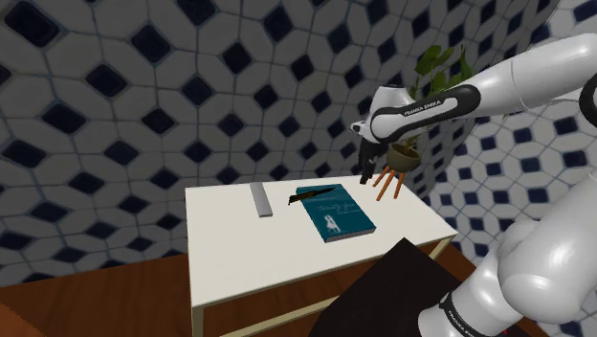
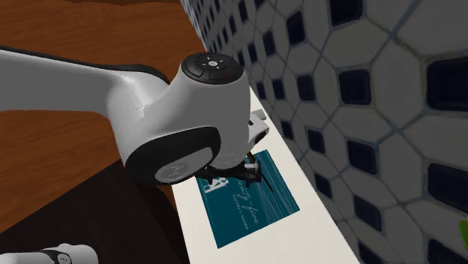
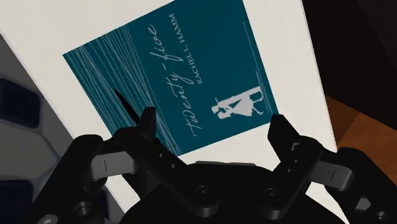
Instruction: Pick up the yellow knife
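Observation:
The knife looks black, not yellow. It lies across the far end of a teal book on the white table. My gripper hangs open above the table's far right corner in the shoulder view, right of the knife and well above it. In the wrist view my gripper has its fingers wide apart with nothing between them. The knife's dark blade lies on the book and runs behind one finger. In the second exterior view the arm hides most of the knife on the book.
A grey bar lies on the table left of the knife. A potted plant on orange legs stands just behind my gripper. Patterned tile walls close in behind the table. The dark stand sits at the table's near right.

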Tool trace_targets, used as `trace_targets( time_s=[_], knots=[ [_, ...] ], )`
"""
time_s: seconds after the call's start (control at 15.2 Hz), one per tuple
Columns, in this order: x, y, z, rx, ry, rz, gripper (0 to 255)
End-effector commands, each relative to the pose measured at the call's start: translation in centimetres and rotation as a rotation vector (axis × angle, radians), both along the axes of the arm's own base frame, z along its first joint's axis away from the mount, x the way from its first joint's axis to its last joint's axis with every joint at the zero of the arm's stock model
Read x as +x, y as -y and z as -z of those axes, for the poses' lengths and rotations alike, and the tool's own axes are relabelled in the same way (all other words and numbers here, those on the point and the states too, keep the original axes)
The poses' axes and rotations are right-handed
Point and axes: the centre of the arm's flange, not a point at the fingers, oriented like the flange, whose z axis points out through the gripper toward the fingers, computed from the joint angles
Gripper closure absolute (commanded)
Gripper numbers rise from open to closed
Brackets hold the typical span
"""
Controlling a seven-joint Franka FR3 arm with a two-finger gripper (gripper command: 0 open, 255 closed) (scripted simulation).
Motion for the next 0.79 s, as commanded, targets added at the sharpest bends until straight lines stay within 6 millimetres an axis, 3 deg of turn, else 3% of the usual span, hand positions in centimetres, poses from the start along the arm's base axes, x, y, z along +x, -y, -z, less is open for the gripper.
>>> trace_targets(
  time_s=[0.0,0.73],
  knots=[
    [1.7,0.1,1.9,0.004,0.0,-0.07,0],
    [11.4,-1.5,12.1,0.031,-0.004,-0.43,0]
  ],
)
